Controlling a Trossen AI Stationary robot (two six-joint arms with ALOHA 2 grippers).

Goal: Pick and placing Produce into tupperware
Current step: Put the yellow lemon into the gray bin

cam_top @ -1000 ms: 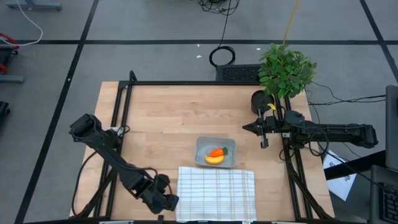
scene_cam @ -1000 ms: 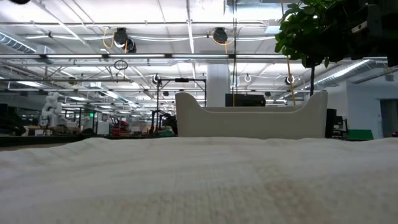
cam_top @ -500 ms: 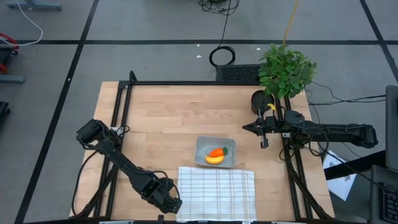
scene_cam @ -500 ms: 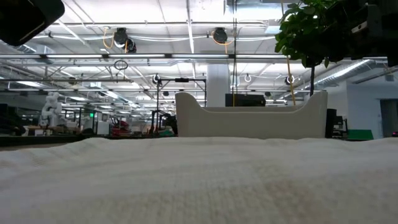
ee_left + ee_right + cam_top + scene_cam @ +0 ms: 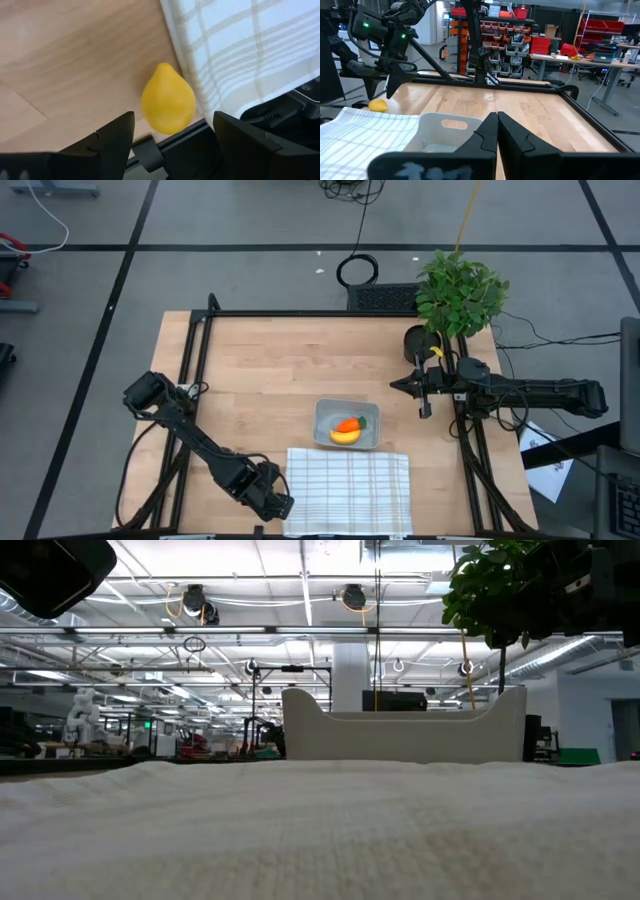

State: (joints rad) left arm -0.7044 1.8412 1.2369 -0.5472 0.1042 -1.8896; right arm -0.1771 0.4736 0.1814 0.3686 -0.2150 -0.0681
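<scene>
Near the front-left edge of the wooden surface [image 5: 260, 380], the left hand [image 5: 281, 505] is hanging low with its fingers [image 5: 115, 137] spread wide and holding nothing, just above the yellow lemon-like piece [image 5: 168, 105], which is lying on the wood right beside the edge of the white checked cloth [image 5: 349, 488]. Behind the cloth, the tupperware [image 5: 322, 420] is sitting with the orange carrot [image 5: 348, 424] and the yellow banana [image 5: 344, 437] lying inside it, close against each other. Over at the right side of the surface, the right hand [image 5: 393, 385] is waiting above the wood with its fingers pressed together and gripping nothing, pointing across toward the tub. At the back-right corner, the leafy potted plant [image 5: 459, 292] is standing just behind that arm
</scene>
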